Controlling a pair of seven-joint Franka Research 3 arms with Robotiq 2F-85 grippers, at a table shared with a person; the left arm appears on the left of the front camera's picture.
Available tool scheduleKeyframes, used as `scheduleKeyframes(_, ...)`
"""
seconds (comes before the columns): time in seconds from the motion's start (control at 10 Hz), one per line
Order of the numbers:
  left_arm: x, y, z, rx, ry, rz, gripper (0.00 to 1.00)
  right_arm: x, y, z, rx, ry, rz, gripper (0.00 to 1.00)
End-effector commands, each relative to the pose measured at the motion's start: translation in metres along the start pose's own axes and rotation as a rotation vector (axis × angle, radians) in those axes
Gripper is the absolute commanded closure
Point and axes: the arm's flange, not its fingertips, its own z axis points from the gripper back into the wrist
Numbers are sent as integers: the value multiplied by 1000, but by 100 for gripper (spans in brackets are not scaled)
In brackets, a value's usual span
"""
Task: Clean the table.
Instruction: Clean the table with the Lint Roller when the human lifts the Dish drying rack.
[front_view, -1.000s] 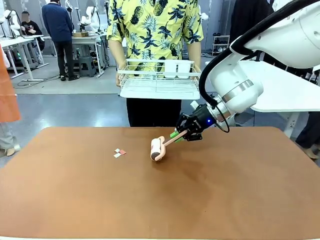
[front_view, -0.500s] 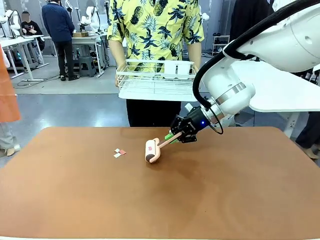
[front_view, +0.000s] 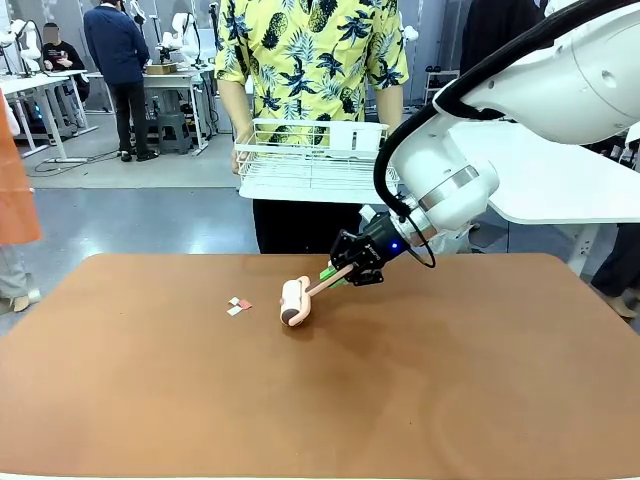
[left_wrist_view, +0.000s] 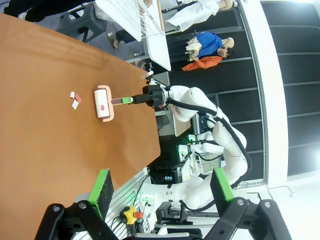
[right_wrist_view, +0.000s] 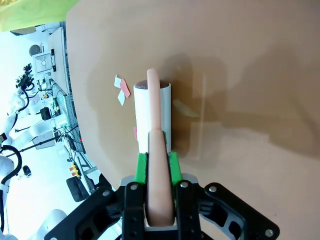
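1. The right gripper (front_view: 343, 268) clamps a lint roller (front_view: 293, 302) by its handle, the roll resting on the table (front_view: 420, 400) near its far edge.
2. Paper scraps (front_view: 238, 305) lie just beside the roll.
3. The left gripper (left_wrist_view: 162, 189), near the table's edge, gapes empty.

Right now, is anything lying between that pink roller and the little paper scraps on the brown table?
Nothing visible. Only bare table shows between the lint roller, held by its handle in the right gripper, and the paper scraps lying just beside it.
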Motion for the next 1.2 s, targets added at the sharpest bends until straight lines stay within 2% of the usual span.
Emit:
scheduleKeyframes(0.0,-1,-2,3,-10,-6,-7,0,-10,-9,-30,-56,20,-3,79)
scheduleKeyframes(0.6,-1,-2,3,-10,-6,-7,0,-10,15,-82,-18,90,-38,79)
scheduleKeyframes(1.1,-1,-2,3,-10,-6,-7,0,-14,55,-150,7,178,-36,79)
